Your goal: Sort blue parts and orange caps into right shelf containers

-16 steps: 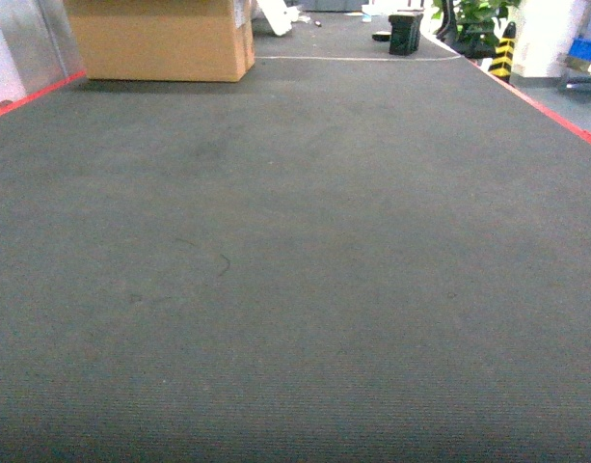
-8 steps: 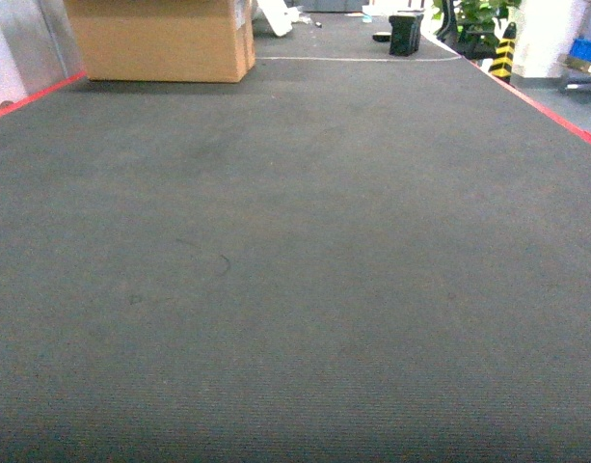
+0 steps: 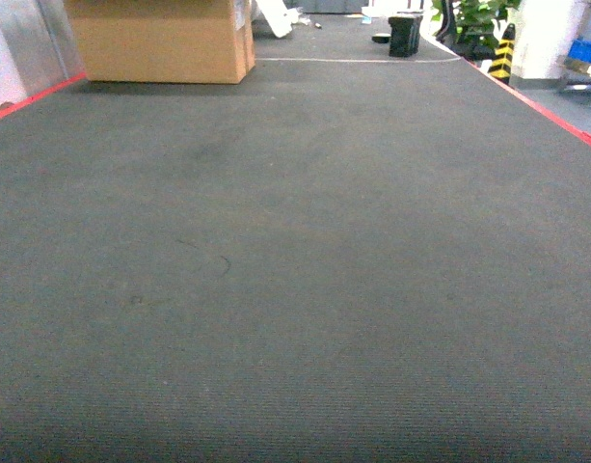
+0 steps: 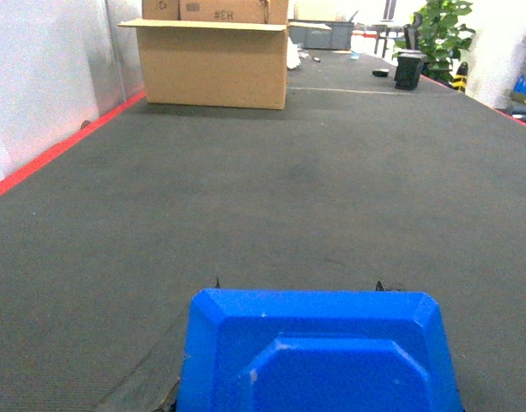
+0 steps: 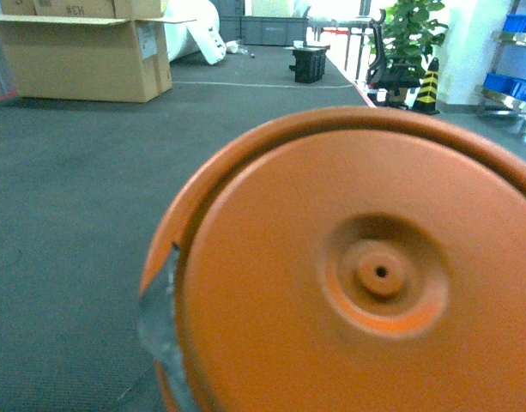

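Observation:
A blue part (image 4: 318,356) with bevelled edges fills the bottom of the left wrist view. My left gripper (image 4: 297,287) is shut on it, and only two dark fingertips (image 4: 378,285) peek over its top edge. An orange cap (image 5: 365,275), round with a small centre boss, fills most of the right wrist view. My right gripper (image 5: 348,369) holds it, with one grey finger (image 5: 160,313) showing at its left rim. Blue containers (image 5: 511,86) sit on a metal shelf at the far right. Neither gripper shows in the head view.
Dark grey carpet floor (image 3: 295,270) stretches ahead, edged by red lines (image 3: 555,114). A large cardboard box (image 3: 160,39) stands far left, and a small black object (image 3: 404,34), a plant (image 5: 408,39) and a striped cone (image 5: 428,81) stand far right.
The far objects have stayed in place in the head view. Nothing differs there.

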